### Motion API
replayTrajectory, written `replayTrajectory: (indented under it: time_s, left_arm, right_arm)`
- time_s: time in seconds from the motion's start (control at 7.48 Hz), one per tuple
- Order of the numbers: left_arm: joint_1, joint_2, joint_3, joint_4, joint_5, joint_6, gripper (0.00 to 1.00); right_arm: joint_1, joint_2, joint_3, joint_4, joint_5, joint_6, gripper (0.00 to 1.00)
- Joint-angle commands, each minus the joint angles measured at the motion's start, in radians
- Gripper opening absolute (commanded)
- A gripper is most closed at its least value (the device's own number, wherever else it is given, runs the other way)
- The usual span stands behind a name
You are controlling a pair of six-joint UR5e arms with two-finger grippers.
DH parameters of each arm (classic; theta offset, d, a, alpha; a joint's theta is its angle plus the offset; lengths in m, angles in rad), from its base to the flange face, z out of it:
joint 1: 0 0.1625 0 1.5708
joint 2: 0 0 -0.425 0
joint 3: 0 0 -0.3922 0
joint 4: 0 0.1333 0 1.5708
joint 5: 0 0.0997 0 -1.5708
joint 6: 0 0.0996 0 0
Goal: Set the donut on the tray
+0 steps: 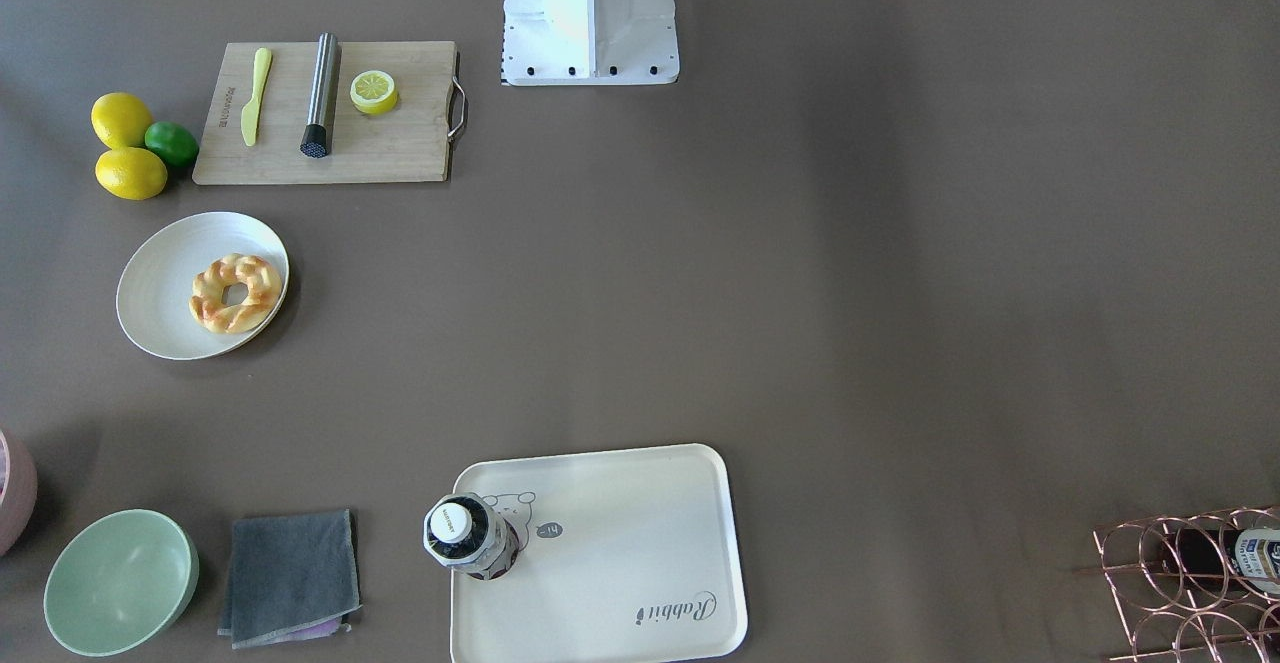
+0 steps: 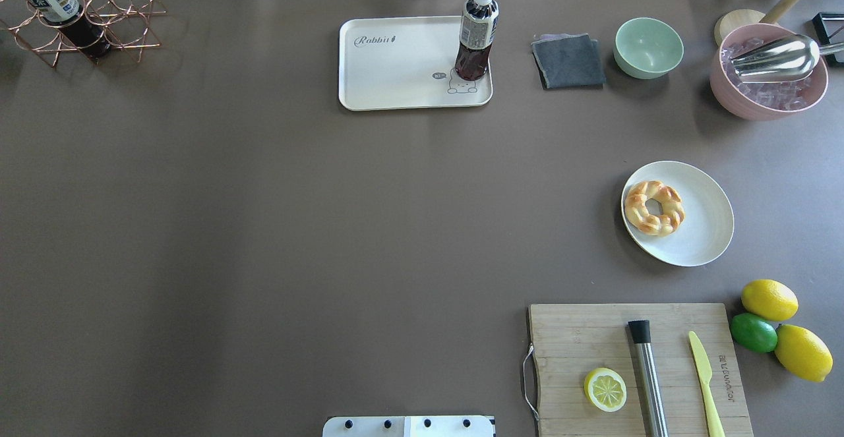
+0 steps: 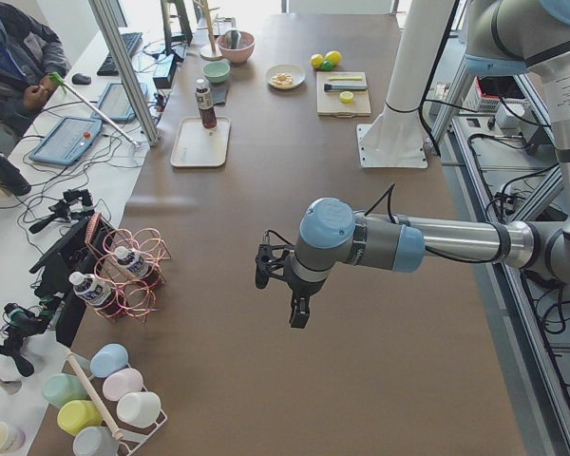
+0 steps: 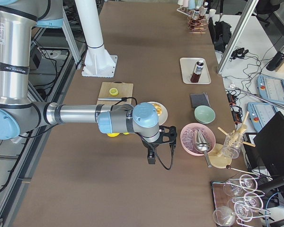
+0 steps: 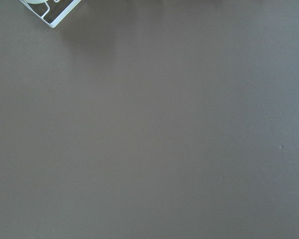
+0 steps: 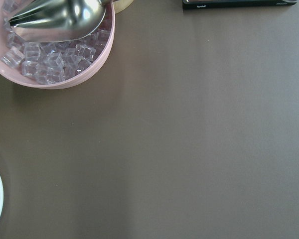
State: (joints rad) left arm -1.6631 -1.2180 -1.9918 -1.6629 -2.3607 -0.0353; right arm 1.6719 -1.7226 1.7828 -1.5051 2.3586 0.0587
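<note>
The donut point(image 2: 654, 207) lies flat on a round white plate point(image 2: 709, 229), on the part of the plate toward the middle of the surface, and nothing grips it. The plate sits on the robot's right half of the brown surface point(image 2: 264, 226). The tray point(image 2: 395, 71) is well apart from it, at the far edge near the centre. A dark-drink bottle with a white cap point(image 2: 475, 35) stands upright on the tray's right end beside the cartoon print, and the rest of the tray is bare. To the right of the tray lie a folded grey cloth point(image 2: 568, 60), a pale green bowl point(image 2: 649, 48), and a pink bowl point(image 2: 765, 106) filled with ice cubes with a metal scoop point(image 2: 775, 57) in it. Nearer the robot than the plate is a wooden cutting board point(image 2: 580, 341). It carries a lemon half point(image 2: 605, 389), a steel cylinder with a black tip point(image 2: 649, 381) and a yellow plastic knife point(image 2: 704, 374). Two whole lemons point(image 2: 769, 299) and a lime point(image 2: 753, 332) rest just beside its right edge. A copper wire rack point(image 2: 125, 12) holding two bottles stands at the far left corner. The left gripper point(image 3: 285, 285) hangs above bare surface at the robot's left end, and the right gripper point(image 4: 160, 144) hangs near the pink bowl. Each appears only in a side view, but both are spread wide open.
</note>
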Motion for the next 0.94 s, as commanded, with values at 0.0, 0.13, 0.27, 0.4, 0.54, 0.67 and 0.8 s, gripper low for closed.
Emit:
replayTrajectory:
  time_s: [0.0,0.13,0.27,0.4,0.54,0.67,0.8]
  left_arm:
    - [0.003,0.0,-0.004,-0.001,-0.002,0.0,0.98]
    - [0.005,0.0,-0.008,-0.005,-0.003,0.0,0.98]
    - [0.005,0.0,-0.007,-0.006,-0.026,0.0,0.98]
    - [0.005,-0.002,-0.007,-0.006,-0.032,0.0,0.98]
    - [0.009,-0.005,-0.007,-0.006,-0.032,0.0,0.98]
    - [0.012,-0.005,-0.008,-0.006,-0.032,0.0,0.98]
    - [0.014,-0.006,-0.007,-0.008,-0.035,0.0,0.98]
  right_arm:
    - [-0.058,0.001,-0.002,0.0,0.017,0.013,1.0]
    - [-0.133,0.02,0.004,0.012,0.036,0.097,1.0]
    - [-0.197,0.02,-0.009,0.108,0.03,0.209,1.0]
    - [-0.272,0.02,-0.023,0.193,0.019,0.321,1.0]
    - [-0.32,0.018,-0.029,0.232,0.016,0.381,1.0]
    - [-0.352,0.02,-0.042,0.252,0.016,0.398,1.0]
    - [-0.4,0.021,-0.054,0.285,0.008,0.403,1.0]
